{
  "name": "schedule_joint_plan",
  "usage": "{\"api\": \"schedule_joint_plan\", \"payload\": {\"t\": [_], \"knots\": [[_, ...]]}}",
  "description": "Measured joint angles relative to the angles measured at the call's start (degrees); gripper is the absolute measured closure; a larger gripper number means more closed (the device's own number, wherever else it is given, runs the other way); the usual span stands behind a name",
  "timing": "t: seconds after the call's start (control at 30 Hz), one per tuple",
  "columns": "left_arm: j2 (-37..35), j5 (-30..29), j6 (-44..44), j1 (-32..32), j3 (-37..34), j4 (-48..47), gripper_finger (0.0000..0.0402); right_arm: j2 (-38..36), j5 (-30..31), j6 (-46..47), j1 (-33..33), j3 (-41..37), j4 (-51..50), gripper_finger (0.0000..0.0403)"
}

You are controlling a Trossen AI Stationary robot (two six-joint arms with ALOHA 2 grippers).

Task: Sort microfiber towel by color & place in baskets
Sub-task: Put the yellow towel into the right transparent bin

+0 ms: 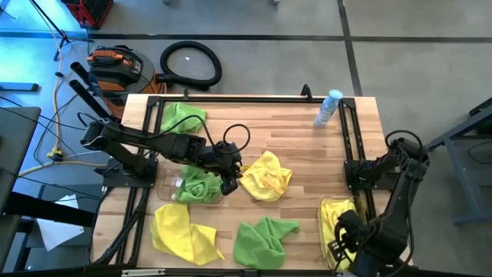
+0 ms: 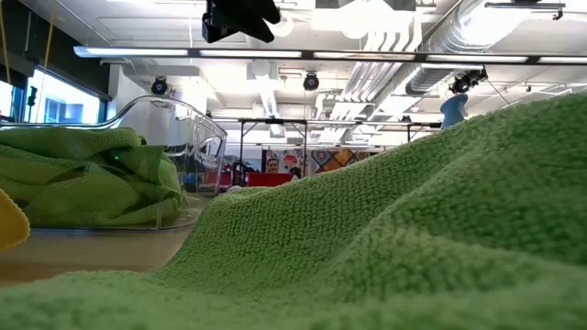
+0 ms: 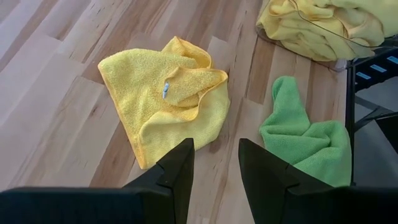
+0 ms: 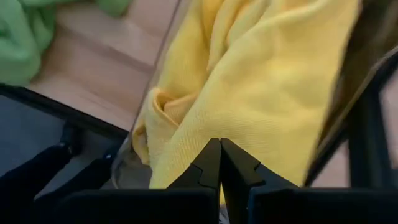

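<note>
Yellow terry cloth, crumpled into a loose mound (image 1: pixel 267 175), lies on the pale wooden surface (image 1: pixel 292 131) just beyond the left end effector (image 1: pixel 229 183), whose two dark fingers (image 3: pixel 177 171) stand parted with nothing between them. That arm stretches low across from the left edge, hovering over the clear bin (image 1: pixel 165 188) holding green cloths (image 1: pixel 198 185). A green towel (image 1: pixel 264 240) sits bunched nearby, a yellow one (image 1: pixel 181 231) beside it. The right end effector (image 4: pixel 219 163) is pinched shut, empty, poised over soft yellow folds (image 4: pixel 261 74) in the other see-through bin (image 1: pixel 324 231).
</note>
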Motion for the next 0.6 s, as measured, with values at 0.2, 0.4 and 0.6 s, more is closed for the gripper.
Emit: {"api": "schedule_joint_plan", "payload": {"t": [0.2, 0.4, 0.6], "knots": [[0.0, 0.0, 0.0, 0.0, 0.0, 0.0, 0.0289, 0.0, -0.4, 1.3, 0.6, -10.8, 17.6, 0.0403], [0.0, 0.0, 0.0, 0.0, 0.0, 0.0, 0.0289, 0.0, -1.5, 1.3, 0.6, -22.0, 28.6, 0.0403], [0.0, 0.0, 0.0, 0.0, 0.0, -0.1, 0.0289, 0.0, -1.6, 0.9, 0.8, -23.9, 30.9, 0.0403]]}}
